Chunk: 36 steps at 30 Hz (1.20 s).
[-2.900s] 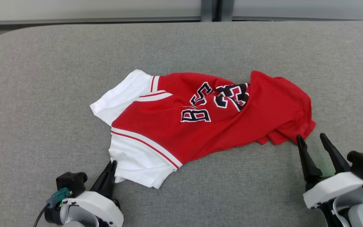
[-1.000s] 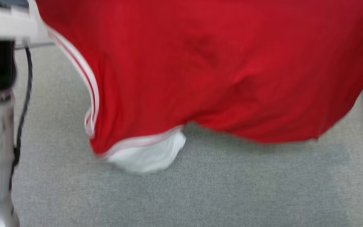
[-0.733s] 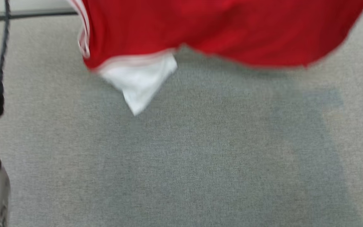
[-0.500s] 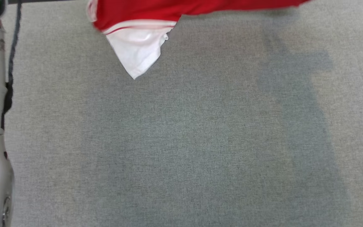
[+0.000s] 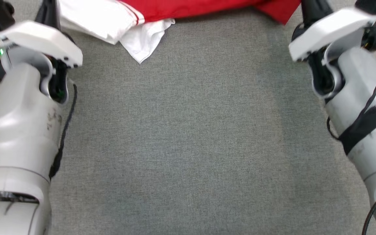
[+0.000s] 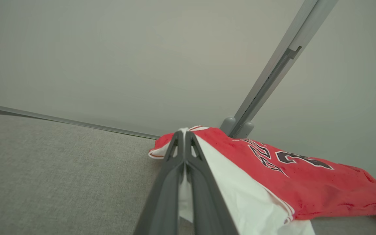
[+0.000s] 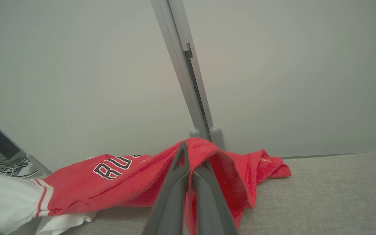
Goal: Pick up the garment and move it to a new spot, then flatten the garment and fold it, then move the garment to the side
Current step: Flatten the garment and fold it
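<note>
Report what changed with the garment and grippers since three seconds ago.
The right gripper, open beside the garment before, has shut on its red hem. Both grippers lifted the garment and carried it away from the robot, down by the far wall. The left gripper stays clamped on the white edge.

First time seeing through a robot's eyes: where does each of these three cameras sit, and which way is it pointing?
Head view: on the head, facing down at the table; forearms, left gripper and right gripper show, by the jersey.
Left wrist view: on that wrist, facing along its shut fingers, pinching the white sleeve, toward the wall.
Right wrist view: likewise, fingers shut on red cloth, facing the wall.
Shared: wrist views both show jersey, wall, post.
</note>
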Tool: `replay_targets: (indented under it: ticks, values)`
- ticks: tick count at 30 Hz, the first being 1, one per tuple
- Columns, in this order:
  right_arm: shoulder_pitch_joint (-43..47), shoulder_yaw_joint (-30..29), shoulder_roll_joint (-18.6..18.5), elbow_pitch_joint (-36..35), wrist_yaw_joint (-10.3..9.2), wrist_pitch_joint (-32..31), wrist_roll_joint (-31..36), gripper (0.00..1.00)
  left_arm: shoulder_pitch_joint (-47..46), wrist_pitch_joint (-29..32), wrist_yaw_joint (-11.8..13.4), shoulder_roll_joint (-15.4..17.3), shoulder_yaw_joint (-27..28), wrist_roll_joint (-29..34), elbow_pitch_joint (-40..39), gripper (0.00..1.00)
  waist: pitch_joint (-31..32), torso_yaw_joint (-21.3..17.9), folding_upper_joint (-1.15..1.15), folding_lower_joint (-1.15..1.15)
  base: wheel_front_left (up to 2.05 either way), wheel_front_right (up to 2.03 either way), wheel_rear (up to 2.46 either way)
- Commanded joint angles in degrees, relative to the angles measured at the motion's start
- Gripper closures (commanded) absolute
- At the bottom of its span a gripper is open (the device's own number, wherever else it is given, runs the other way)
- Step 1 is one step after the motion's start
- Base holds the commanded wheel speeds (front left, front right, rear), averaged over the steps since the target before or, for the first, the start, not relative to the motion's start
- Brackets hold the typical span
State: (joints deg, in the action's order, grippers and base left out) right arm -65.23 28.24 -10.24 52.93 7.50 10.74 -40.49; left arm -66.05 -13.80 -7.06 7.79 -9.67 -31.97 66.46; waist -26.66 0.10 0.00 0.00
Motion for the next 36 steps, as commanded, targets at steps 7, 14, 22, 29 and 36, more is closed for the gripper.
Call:
replay_targets:
  ticks: [7,14,22,29,36]
  values:
    - [12.0,5.3,-3.5,-6.0,-0.02,4.3,-6.8,1.0,10.2,-1.4,-0.5,0.4,3.4,-2.6,-5.3,1.0,3.1,0.8,0.0,0.0,0.0,0.0,0.0]
    - [27.6,1.2,-8.1,-19.8,-0.02,4.5,-5.2,1.0,27.3,-1.4,-0.4,1.5,7.6,-0.7,-23.1,1.0,9.5,1.3,0.0,0.0,0.0,0.0,0.0]
    - [46.4,-5.0,-9.6,-30.9,-0.02,4.5,-2.2,1.0,47.5,-1.2,1.8,1.8,8.8,1.9,-40.1,1.0,16.4,1.2,0.0,0.0,0.0,0.0,0.0]
    - [62.0,-11.8,-9.2,-40.9,-0.04,0.2,1.0,1.0,67.0,7.4,9.0,2.8,10.1,2.3,-64.0,1.0,21.9,1.3,0.0,0.0,0.0,0.0,0.0]
    - [75.1,-20.7,-5.3,-53.2,-0.04,-12.5,5.3,1.0,80.9,18.1,15.6,4.1,10.6,3.1,-85.9,1.0,24.0,1.5,0.0,0.0,0.0,0.0,0.0]
